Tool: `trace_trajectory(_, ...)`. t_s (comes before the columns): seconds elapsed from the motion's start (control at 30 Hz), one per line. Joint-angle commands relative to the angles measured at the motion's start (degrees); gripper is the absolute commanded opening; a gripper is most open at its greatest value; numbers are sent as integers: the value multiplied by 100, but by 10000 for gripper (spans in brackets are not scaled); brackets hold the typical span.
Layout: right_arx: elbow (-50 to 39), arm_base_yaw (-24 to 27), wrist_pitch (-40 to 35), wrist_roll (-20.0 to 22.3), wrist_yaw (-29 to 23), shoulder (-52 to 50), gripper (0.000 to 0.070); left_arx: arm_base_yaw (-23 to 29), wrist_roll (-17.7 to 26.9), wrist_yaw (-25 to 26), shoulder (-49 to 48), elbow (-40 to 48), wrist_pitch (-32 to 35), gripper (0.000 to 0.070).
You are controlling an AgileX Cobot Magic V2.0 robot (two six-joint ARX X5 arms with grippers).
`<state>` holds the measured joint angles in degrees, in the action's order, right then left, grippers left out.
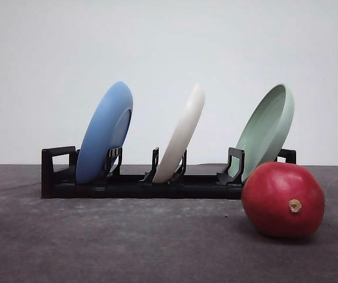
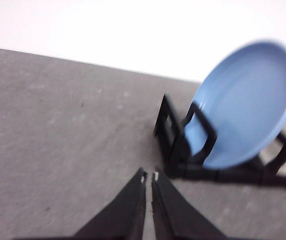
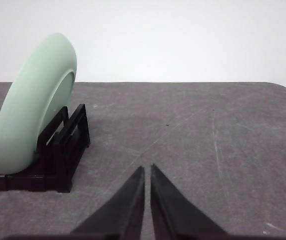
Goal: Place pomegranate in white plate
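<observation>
I see the pomegranate (image 1: 282, 199) lying on the grey table (image 1: 127, 242), in front of the rack's (image 1: 139, 184) right end, just before the pale green plate (image 1: 268, 130); the white plate (image 1: 182, 134) stands tilted in the middle slot, the blue plate (image 1: 105, 131) at left; my left gripper (image 2: 149, 176) and right gripper (image 3: 147, 170) both hover closed, holding nothing.

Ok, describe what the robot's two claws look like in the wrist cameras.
Both are matte black. The left claw has two flat wedge-shaped fingers tapering to narrow points, each with a small pale mark at its tip. The right claw has the same tapered black fingers, unmarked. No cables are in sight.
</observation>
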<state>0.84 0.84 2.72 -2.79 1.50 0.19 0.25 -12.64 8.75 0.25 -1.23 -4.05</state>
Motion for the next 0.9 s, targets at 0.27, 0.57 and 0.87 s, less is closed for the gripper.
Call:
trace_trajectory(0.27,243,4,-345,-1500,0,2,11,11,-535,-66,-7,-282,669,1)
trace_trajectory(0.57,1471,4,463,-1670,-2,11,10,11,-238,-785,281,-1770,-1048,2)
trace_trajectory(0.87,3001,4,2575,-1587,26,581,10,11,-146,-701,1245,-3342,-3122,1)
